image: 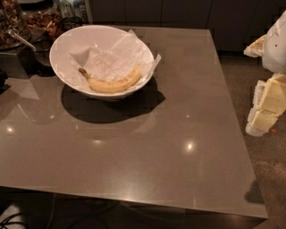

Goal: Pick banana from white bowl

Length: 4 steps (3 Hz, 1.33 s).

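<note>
Camera view of a glossy grey-brown table [178, 134] that fills most of the frame and carries several small light reflections.

**Surroundings.** Glass jars [42, 18] of brown food stand in the upper left corner, just behind and to the left of the white bowl [62, 49]. A thin metal piece [21, 39], which appears to be the handle of a spoon, slants out of the leftmost jar toward the bowl. Dark cabinet fronts [178, 11] run along the top edge. A speckled floor [250, 76] shows past the table's right side.

The arm [277, 40], white with cream-coloured blocks, enters at the right edge of the frame. Its gripper [267, 107] hangs there at mid-height, beyond the table's right edge and well apart from the bowl. It is fully open, and it grasps nothing visible.

**Obstructions.** Crumpled white paper [116, 56] lines the bowl, rises behind the fruit and spills over the right rim. The bowl's near wall stands in front of the fruit.

**Task object.** The bowl sits in the upper left of the table and casts a broad dark shadow [111, 105] below it and to its right. The banana [111, 84] lies inside, on the paper and against the near wall. It curves upward at both ends, and its dark brown stem tip points left. The skin is yellow with faint brown speckling.
</note>
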Motion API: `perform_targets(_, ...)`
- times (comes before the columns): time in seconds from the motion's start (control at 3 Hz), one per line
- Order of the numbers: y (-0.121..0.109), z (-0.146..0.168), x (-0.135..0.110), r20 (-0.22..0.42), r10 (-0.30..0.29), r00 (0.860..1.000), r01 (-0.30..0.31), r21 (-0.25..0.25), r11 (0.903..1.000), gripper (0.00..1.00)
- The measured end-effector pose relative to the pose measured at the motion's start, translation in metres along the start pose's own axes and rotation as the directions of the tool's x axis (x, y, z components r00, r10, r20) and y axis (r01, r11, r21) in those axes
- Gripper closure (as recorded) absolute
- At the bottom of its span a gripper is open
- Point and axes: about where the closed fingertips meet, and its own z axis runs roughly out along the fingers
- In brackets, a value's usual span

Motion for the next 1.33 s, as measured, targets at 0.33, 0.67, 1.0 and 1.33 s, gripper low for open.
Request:
perform_targets(0.33, 0.000, 0.000, 0.000, 0.000, 0.000, 1.000, 0.000, 0.000, 1.0000, 0.00)
perform_targets(0.67, -0.007, -0.002, -0.010, -0.037, -0.011, 0.999, 0.012, 0.016, 0.9998, 0.00)
perform_targets(1.0, -0.030, -0.003, -0.037, -0.108, -0.018, 0.994, 0.021, 0.025, 0.9995, 0.00)
perform_targets(1.33, -0.064, 0.005, -0.079, -0.152, -0.049, 0.987, 0.056, 0.044, 0.9974, 0.00)
